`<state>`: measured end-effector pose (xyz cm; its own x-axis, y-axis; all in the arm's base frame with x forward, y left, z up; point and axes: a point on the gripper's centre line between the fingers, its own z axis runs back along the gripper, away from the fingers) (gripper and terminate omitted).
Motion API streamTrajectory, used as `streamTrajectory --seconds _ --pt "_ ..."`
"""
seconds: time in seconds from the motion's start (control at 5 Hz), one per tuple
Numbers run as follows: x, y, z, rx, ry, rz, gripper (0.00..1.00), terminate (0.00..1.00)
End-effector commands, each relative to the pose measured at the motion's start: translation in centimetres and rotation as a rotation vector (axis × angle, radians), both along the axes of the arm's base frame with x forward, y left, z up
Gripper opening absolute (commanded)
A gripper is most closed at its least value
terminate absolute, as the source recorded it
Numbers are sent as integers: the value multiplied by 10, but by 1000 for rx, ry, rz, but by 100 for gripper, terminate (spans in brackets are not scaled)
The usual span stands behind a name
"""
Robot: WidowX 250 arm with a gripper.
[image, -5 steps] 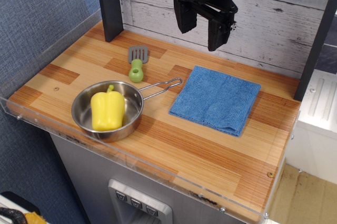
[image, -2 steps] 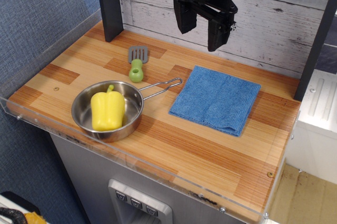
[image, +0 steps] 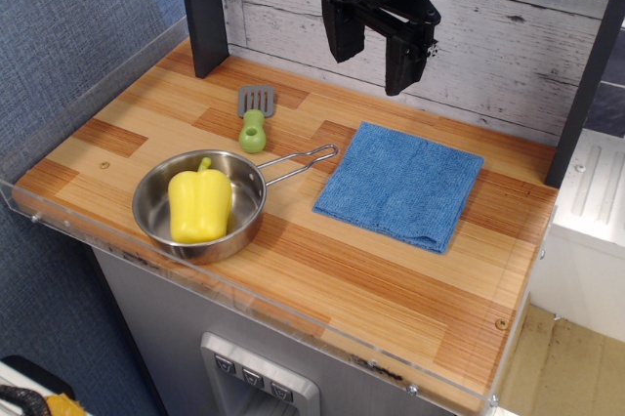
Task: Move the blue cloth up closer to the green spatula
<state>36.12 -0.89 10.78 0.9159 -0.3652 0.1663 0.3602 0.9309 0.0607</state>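
Against the plank wall, the wooden counter (image: 391, 289) carried my blue cloth (image: 400, 185) flat toward its right edge, the green spatula (image: 254, 115) near the back. My pincer (image: 376, 57) hung high, spread wide, empty, ready to descend.

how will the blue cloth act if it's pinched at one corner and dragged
The blue cloth lies flat with soft creases, so it will probably drape and bunch, not slide stiffly. Its terry nap may grip the wooden table. It looks light.
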Motion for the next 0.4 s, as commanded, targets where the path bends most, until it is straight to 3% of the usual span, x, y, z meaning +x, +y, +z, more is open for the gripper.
streamTrajectory --seconds 0.0,0.2 --pt "6 2 24 3 -75 2 100 0" --pt "6 2 24 3 -75 2 100 100"
